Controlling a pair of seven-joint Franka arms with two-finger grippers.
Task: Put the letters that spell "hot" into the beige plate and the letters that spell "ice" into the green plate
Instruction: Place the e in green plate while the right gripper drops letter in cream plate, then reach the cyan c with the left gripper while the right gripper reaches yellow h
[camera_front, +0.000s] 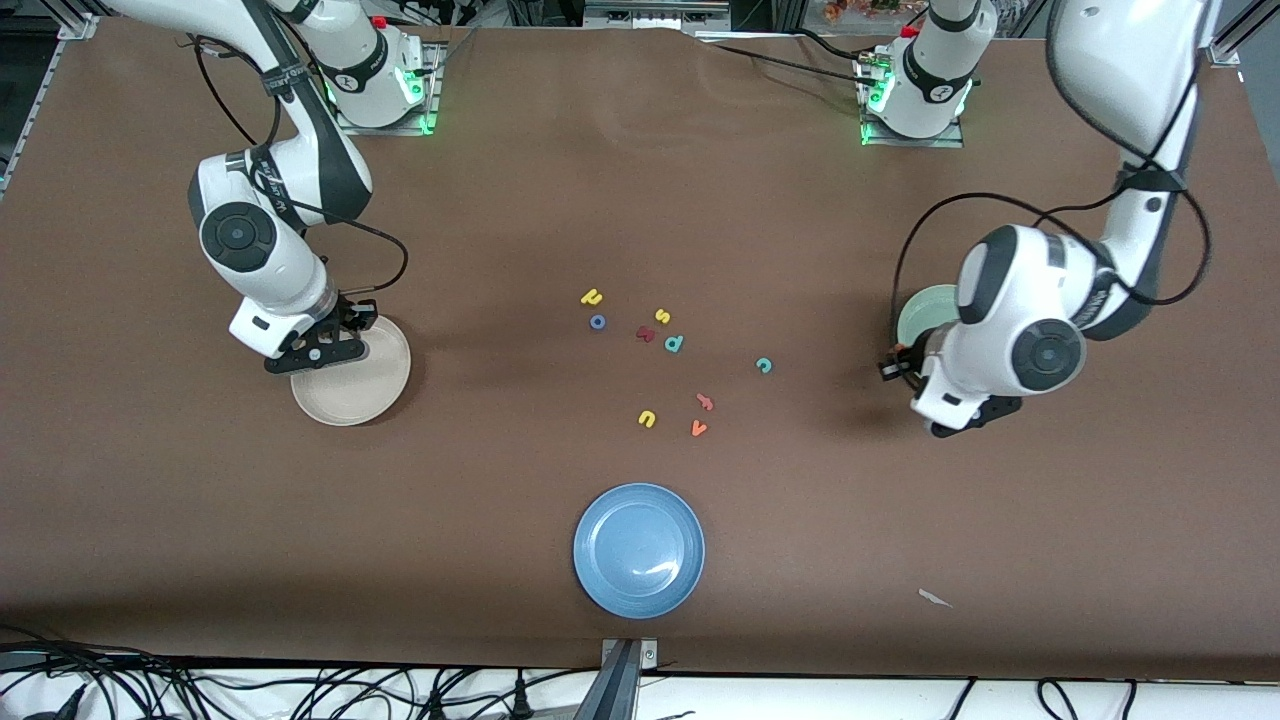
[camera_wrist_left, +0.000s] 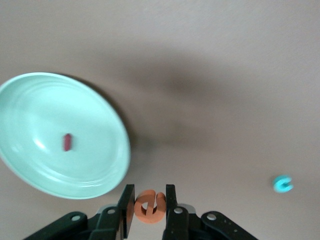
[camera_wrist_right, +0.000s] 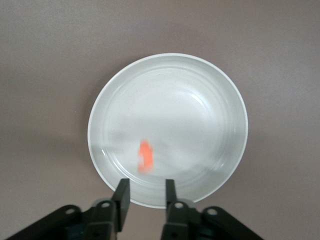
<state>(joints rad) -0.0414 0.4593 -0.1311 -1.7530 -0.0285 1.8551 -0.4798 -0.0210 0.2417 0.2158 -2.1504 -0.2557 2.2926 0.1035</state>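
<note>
My left gripper (camera_wrist_left: 150, 194) is shut on the orange e (camera_wrist_left: 150, 206), over the table just beside the green plate (camera_wrist_left: 30, 105). The dark red i (camera_wrist_left: 67, 142) lies in that plate. The teal c (camera_wrist_left: 283, 184) rests on the table a short way off. My right gripper (camera_wrist_right: 147, 182) hangs open with nothing between its fingers, over the rim of the beige plate (camera_wrist_right: 200, 110). An orange letter (camera_wrist_right: 145, 156), too blurred to read, is in that plate. The yellow h (camera_front: 591, 296) and blue o (camera_front: 597, 322) lie mid-table.
Loose letters lie mid-table: a yellow s (camera_front: 662, 316), a dark red branched one (camera_front: 645, 334), a teal p (camera_front: 674, 344), a pinkish hooked one (camera_front: 705, 402), a yellow u (camera_front: 647, 419) and an orange v (camera_front: 699, 429). A blue plate (camera_front: 600, 570) sits nearest the front camera.
</note>
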